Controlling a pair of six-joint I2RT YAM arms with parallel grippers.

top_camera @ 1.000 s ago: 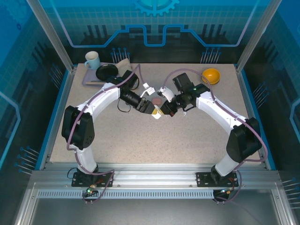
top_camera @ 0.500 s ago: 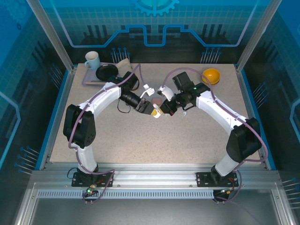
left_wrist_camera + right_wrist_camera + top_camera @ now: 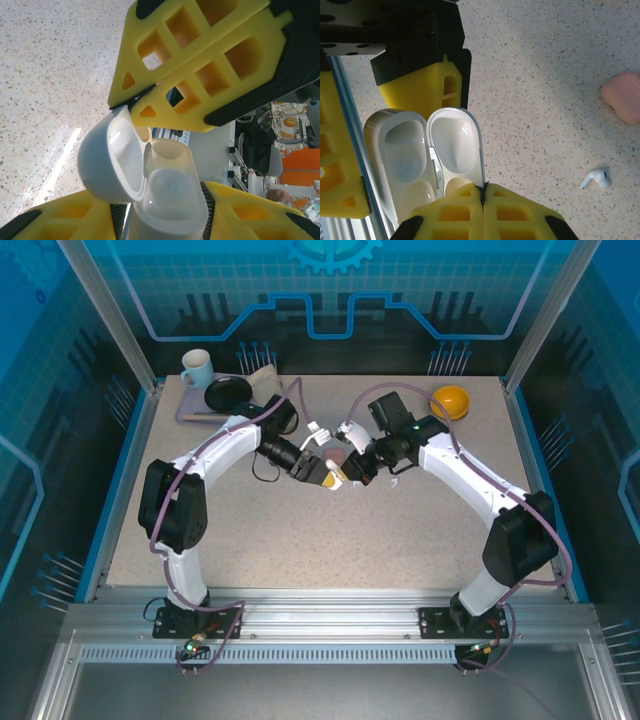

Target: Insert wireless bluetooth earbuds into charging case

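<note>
Once wider, left jaws around case [image 3: 172, 200]

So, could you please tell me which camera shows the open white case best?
The right wrist view: the white case faces it open, both halves' hollows visible. The left wrist view shows the case close but side-on; the top view, just a tiny pale speck.

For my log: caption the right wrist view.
Open white plastic charging case above speckled table; white earbud and salmon-pink case lie loose.

Lab test cell: aluminium frame [image 3: 320, 615], blue panels [image 3: 330, 300].
</note>
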